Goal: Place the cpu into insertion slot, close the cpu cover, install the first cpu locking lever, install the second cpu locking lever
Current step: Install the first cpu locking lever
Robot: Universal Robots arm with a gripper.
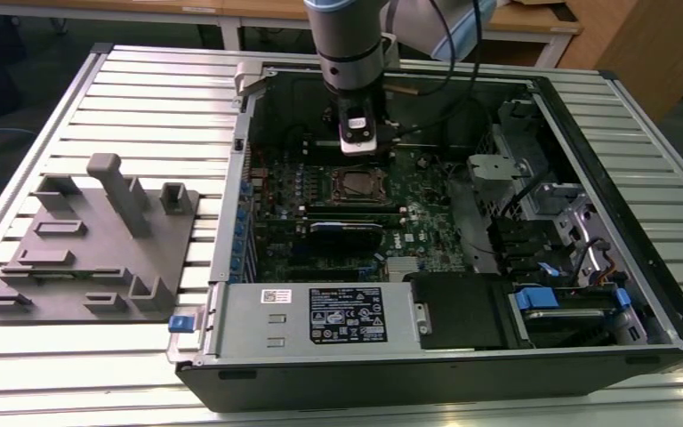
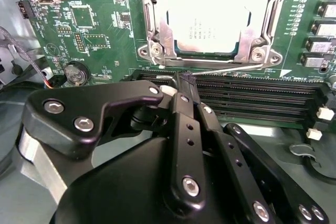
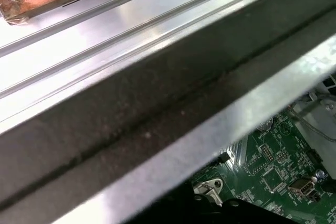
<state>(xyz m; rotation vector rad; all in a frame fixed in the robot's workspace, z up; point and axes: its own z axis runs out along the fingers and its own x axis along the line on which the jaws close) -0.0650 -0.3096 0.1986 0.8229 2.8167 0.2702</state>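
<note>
The cpu [image 2: 210, 17] lies flat, just beyond the tool [image 2: 186, 81], not touching.

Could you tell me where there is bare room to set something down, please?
The silver slatted table is bare between the grey moulded fixture tray and its far edge, and along the near edge. Inside the open black computer case it is crowded, the tool over the green motherboard.

Showed silver-grey cylindrical arm [image 1: 348, 40], upper centre of exterior view; bore matte-black gripper [image 2: 186, 80] linkage studded with round silver screws.
</note>
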